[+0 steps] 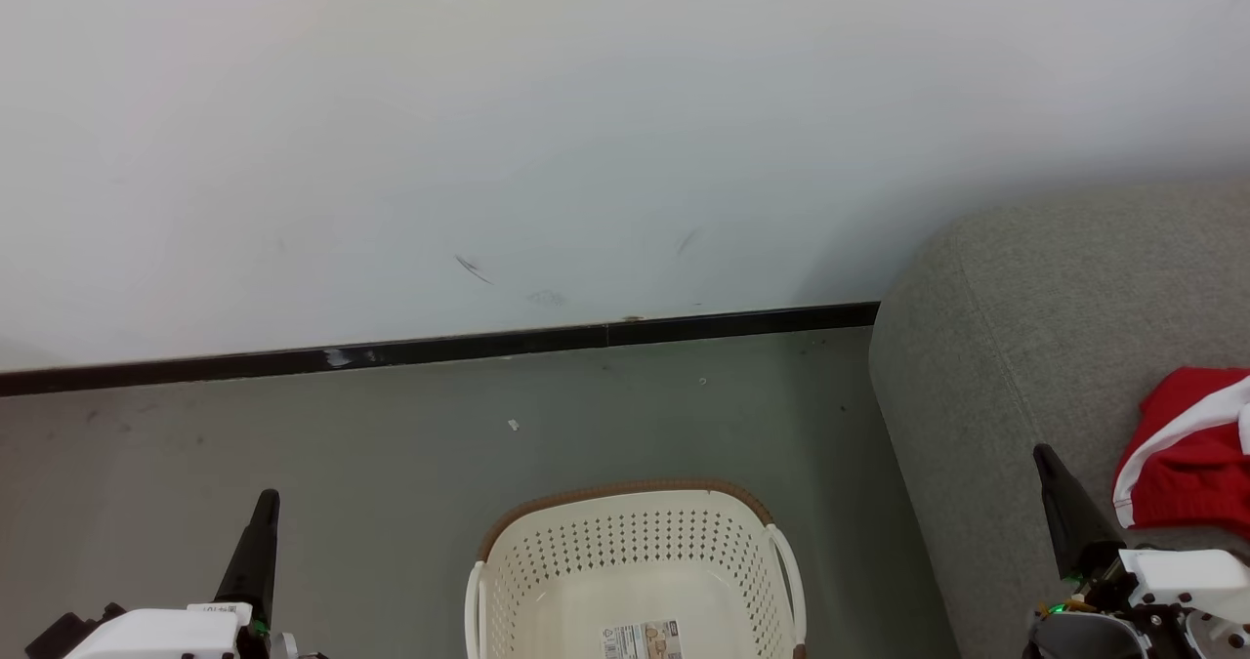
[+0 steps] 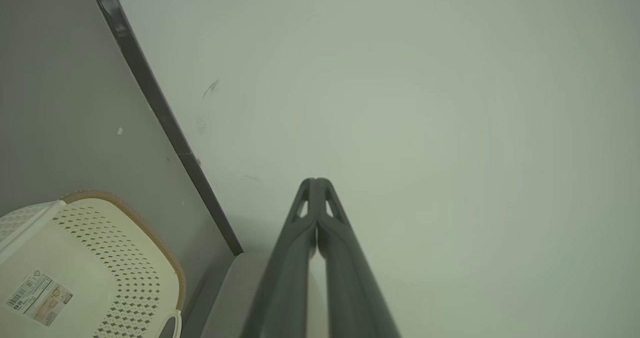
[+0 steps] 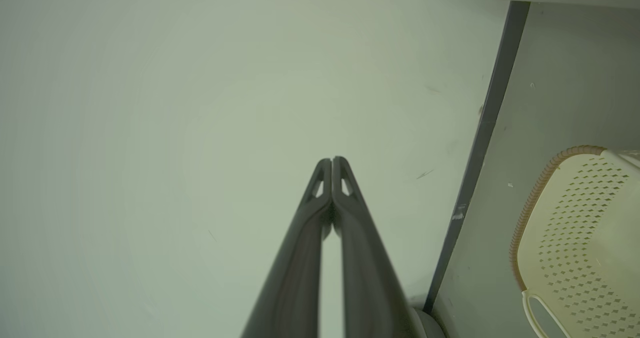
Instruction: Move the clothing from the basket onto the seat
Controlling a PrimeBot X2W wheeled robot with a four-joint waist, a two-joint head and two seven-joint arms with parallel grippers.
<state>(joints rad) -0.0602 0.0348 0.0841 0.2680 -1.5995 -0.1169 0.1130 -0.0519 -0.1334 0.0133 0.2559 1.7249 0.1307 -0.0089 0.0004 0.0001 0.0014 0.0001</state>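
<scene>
Our left gripper (image 1: 268, 499) has its two dark fingers pressed together tip to tip, holding nothing; in the left wrist view (image 2: 316, 183) they meet against the pale wall (image 1: 488, 132). It hangs over the grey floor (image 1: 391, 464), left of the basket (image 1: 625, 492) and well apart from it, pointing toward the wall.

Our right gripper (image 1: 1043, 454) is likewise closed tight on nothing, and its tips meet in its own wrist view (image 3: 331, 161). It rises in front of the seat (image 1: 1016, 327), pointing the same way as the left one.

Just beside it, to the right, we see the clothing (image 1: 1187, 464): a bunched red garment lying on top of the seat, cut off by the picture's right edge. Its white stripe runs on a slant, from the lower left up to the upper right, and we read the garment's long axis along that line. The garment does not touch the gripper's wrist block below it.

The basket stands on the floor between our two grippers, near the seat's rounded left side but not touching it. Its brown far rim faces the wall, one white handle to each side; its near end is cut off, so we cannot tell its long axis. A label sticker (image 1: 642, 639) lies on its cream bottom. A black skirting strip (image 1: 439, 349) runs where the floor meets the wall.
</scene>
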